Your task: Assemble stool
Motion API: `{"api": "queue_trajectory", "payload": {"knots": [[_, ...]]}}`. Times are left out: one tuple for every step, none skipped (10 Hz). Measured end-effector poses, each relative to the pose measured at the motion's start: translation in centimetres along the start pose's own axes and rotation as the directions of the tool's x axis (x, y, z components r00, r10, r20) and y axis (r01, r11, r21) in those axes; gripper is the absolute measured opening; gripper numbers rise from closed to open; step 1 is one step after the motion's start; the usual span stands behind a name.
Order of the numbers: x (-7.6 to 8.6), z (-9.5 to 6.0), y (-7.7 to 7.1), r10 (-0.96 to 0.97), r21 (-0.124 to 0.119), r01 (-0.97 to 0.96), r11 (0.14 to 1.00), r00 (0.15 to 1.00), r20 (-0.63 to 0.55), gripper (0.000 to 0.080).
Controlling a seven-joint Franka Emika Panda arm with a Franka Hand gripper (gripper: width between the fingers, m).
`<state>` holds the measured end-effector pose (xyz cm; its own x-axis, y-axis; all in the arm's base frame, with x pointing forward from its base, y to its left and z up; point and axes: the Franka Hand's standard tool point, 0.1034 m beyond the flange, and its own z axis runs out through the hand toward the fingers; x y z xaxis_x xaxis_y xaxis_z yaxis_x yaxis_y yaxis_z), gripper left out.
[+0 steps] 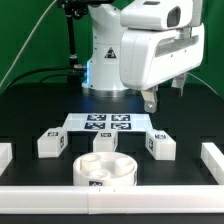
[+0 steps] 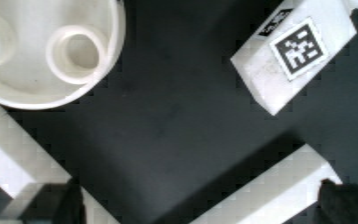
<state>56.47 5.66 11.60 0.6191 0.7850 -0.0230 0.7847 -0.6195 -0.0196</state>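
The round white seat (image 1: 104, 170) lies near the table's front with its sockets up; it also shows in the wrist view (image 2: 43, 50). Three short white tagged legs lie behind it: one on the exterior view's left (image 1: 52, 143), one in the middle (image 1: 104, 141), one on the right (image 1: 158, 143). The wrist view shows one leg (image 2: 291, 55) beside the seat. My gripper (image 1: 148, 101) hangs above the table, in front of the right leg and apart from it. In the wrist view the gripper (image 2: 197, 206) is open and empty, with dark fingertips (image 2: 345, 196) wide apart.
The marker board (image 1: 105, 124) lies behind the legs, before the arm's base. White border blocks stand along the front (image 1: 110, 196), left (image 1: 4, 155) and right (image 1: 212, 156); two strips of them (image 2: 12, 150) cross the wrist view.
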Motion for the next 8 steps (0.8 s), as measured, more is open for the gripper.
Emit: {"api": "queue_trajectory", "payload": {"knots": [[0.0,0.0,0.0,0.0,0.0,0.0,1.0,1.0,0.0,0.065],[0.0,0.0,0.0,0.0,0.0,0.0,1.0,1.0,0.0,0.065],[0.0,0.0,0.0,0.0,0.0,0.0,1.0,1.0,0.0,0.065],[0.0,0.0,0.0,0.0,0.0,0.0,1.0,1.0,0.0,0.065],[0.0,0.01,0.0,0.0,0.0,0.0,1.0,1.0,0.0,0.065],[0.0,0.01,0.0,0.0,0.0,0.0,1.0,1.0,0.0,0.065],[0.0,0.01,0.0,0.0,0.0,0.0,1.0,1.0,0.0,0.065],[-0.42,0.15,0.19,-0.027,0.0,0.027,1.0,1.0,-0.001,0.065]]}}
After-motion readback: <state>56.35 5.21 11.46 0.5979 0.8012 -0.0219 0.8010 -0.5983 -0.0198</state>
